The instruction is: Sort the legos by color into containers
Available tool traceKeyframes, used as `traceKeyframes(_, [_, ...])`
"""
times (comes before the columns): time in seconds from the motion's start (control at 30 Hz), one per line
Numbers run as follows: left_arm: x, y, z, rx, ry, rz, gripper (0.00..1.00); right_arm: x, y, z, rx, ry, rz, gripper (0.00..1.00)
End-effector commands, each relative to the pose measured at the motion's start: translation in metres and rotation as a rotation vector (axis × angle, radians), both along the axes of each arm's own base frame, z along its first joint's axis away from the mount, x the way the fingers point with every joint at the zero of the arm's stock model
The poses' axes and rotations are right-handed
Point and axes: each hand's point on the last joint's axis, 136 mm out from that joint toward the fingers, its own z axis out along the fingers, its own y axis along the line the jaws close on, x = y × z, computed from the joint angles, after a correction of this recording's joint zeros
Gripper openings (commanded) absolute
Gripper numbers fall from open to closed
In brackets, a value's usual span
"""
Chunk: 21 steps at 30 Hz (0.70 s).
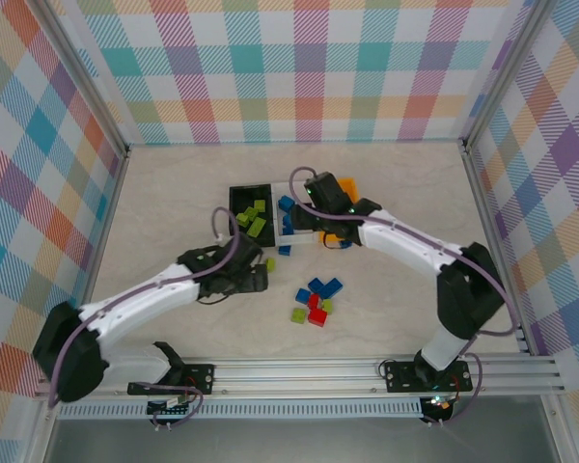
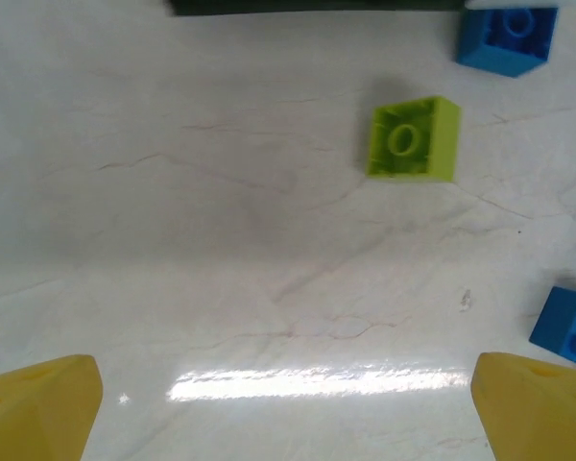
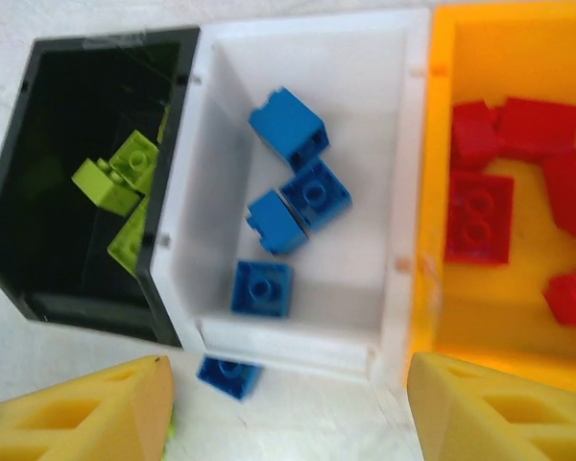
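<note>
Your right claw [image 3: 288, 413] gapes empty before the white bin [image 3: 355, 259], blue bricks [image 3: 312, 192] inside; your left claw [image 2: 288, 413] gapes beside a green brick [image 2: 413, 139]. Overhead adds the loose pile [image 1: 315, 299].

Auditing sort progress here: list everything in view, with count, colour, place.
black bin: one, left; holds at least three lime green legos.
white bin: one, middle; holds four blue legos.
orange-yellow bin: one, right; holds about five red legos.
loose pile: about seven, blue, red, green, on table.
stray blue lego: one, at white bin's front wall.
stray green lego: one, on table near black bin.
left hand: one, open, over table.
right hand: one, open, above bins.
</note>
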Motion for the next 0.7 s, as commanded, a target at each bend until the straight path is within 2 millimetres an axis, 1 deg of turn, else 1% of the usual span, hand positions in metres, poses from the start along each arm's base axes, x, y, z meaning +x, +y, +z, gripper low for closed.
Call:
traceKeyframes(0.0, [0.018,-0.015,-0.002,0.125,-0.059,-0.055,0.98,-0.011,-0.010,-0.003,0.018,-0.008,-0.026,0.66])
traceKeyframes(0.13, [0.034,-0.026,-0.022,0.228,-0.062,-0.077,0.97,-0.020,-0.023,0.000,0.013,-0.021,-0.040,0.66])
traceKeyframes(0.33, [0.054,-0.040,-0.049,0.333,-0.042,-0.106,0.92,-0.023,-0.036,0.007,0.025,-0.045,-0.060,0.66])
traceKeyframes(0.4, [0.059,-0.045,-0.053,0.348,-0.043,-0.118,0.90,-0.023,-0.038,0.012,0.036,-0.055,-0.061,0.66])
traceKeyframes(0.47, [0.064,-0.046,-0.056,0.378,-0.053,-0.122,0.87,-0.023,-0.039,0.017,0.051,-0.068,-0.061,0.66])
traceKeyframes(0.57, [0.073,-0.047,-0.060,0.422,-0.069,-0.127,0.80,-0.022,-0.040,0.022,0.060,-0.081,-0.062,0.66])
traceKeyframes(0.67, [0.079,-0.050,-0.065,0.445,-0.075,-0.139,0.68,-0.022,-0.041,0.024,0.066,-0.083,-0.060,0.66])
